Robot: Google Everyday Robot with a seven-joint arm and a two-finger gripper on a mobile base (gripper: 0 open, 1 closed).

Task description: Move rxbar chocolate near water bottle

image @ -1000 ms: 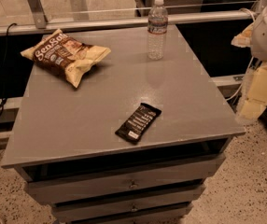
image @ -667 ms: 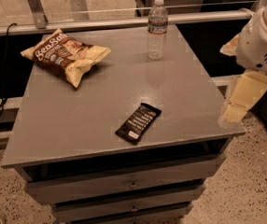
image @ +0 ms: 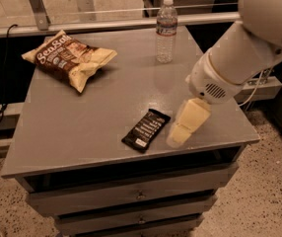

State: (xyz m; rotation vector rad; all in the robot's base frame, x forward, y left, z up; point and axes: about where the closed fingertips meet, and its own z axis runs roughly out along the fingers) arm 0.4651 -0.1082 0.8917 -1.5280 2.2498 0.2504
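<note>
The rxbar chocolate (image: pixel 146 130), a small flat black wrapper with white lettering, lies on the grey table (image: pixel 82 132) near its front edge. The water bottle (image: pixel 166 30), clear with a white cap, stands upright at the table's far right. My gripper (image: pixel 180 132) reaches in from the right on a big white arm and hangs just right of the bar, its cream-coloured tip close above the tabletop.
A yellow-and-brown chip bag (image: pixel 69 58) lies at the far left of the table. Drawers (image: pixel 136 196) sit under the tabletop. A metal rail (image: pixel 82 26) runs behind the table. Speckled floor lies to the right.
The arm has swung in from the right edge over the table, and the gripper has come down beside the bar. The bar, bottle and bag have not moved.
</note>
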